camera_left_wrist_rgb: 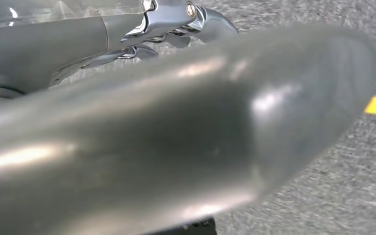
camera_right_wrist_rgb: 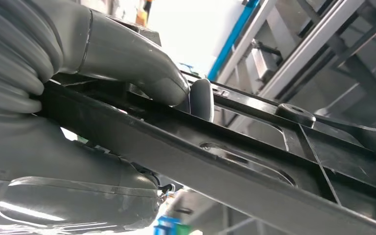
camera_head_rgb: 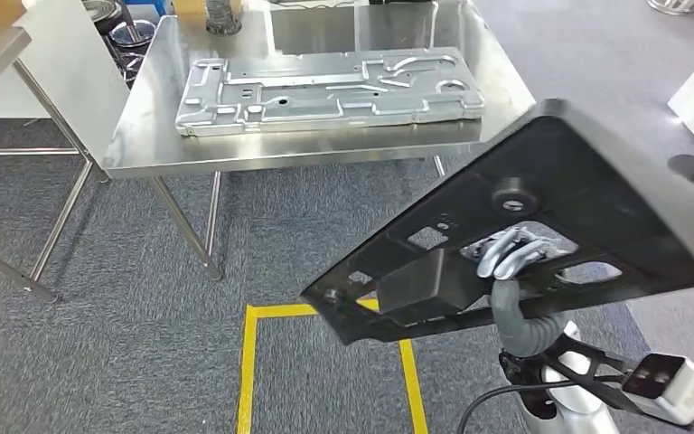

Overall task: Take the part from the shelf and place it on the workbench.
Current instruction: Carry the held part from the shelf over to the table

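I am carrying the black part (camera_head_rgb: 542, 226), clamped in my right hand (camera_head_rgb: 511, 253), toward the surface (camera_head_rgb: 145, 136) at upper left, holding it tilted; left hand's state I cannot tell.

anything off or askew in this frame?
Nothing damaged or spilled. The black part sits tilted in the right robot hand, one corner dipping toward the floor over the yellow tape. The metal panel lies flat on the workbench, slightly skewed to its front edge.
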`<act>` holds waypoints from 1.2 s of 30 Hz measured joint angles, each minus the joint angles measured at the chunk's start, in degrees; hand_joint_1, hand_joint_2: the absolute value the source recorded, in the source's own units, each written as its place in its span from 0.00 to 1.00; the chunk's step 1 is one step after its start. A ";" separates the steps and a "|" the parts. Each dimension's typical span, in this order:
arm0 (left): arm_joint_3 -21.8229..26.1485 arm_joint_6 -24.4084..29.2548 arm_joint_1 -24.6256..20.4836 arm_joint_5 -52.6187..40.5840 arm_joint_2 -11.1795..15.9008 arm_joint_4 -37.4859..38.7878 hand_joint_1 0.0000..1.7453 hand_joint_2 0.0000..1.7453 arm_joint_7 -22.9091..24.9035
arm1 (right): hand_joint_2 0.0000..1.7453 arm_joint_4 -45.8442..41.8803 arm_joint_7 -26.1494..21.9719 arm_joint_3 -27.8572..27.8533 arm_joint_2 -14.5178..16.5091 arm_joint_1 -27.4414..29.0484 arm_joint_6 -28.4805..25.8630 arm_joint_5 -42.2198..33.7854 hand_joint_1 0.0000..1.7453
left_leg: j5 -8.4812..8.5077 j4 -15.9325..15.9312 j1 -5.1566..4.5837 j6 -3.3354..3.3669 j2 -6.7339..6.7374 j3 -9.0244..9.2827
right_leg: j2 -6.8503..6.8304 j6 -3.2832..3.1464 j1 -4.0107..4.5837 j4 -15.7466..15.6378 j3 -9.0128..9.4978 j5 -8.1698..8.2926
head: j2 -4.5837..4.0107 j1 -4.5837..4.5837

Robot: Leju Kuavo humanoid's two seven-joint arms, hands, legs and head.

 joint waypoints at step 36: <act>-2.71 0.47 -1.14 3.61 -0.65 0.14 0.00 0.00 -0.12 | 1.00 10.52 13.98 16.27 3.50 -12.33 12.69 -14.87 1.00 | 0.97 -3.60 0.40 1.05 -0.12 1.52 | -0.28 1.35 0.32 3.04 -1.59 0.76 | -0.01 -0.16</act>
